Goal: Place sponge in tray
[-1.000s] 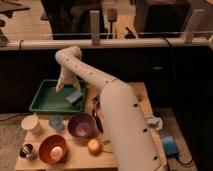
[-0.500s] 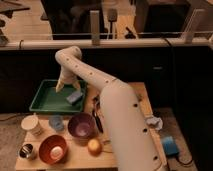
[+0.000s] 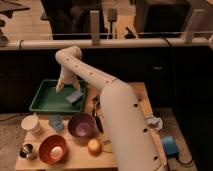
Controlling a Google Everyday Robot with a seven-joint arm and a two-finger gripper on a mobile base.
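gripper point(image 3: 60, 86) over tray point(image 3: 46, 99), sponge point(image 3: 75, 96) at right rim

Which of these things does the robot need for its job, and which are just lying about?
For the job: sponge, at the tray's right side; green tray; gripper, over the tray beside the sponge.

Lying about: purple bowl; red bowl; white cup; small blue cup; metal cup; round fruit.

pincer point(image 3: 61, 86) above tray point(image 3: 40, 105) — contact with it untellable | arm point(image 3: 120, 115) — lower end cut off at bottom edge
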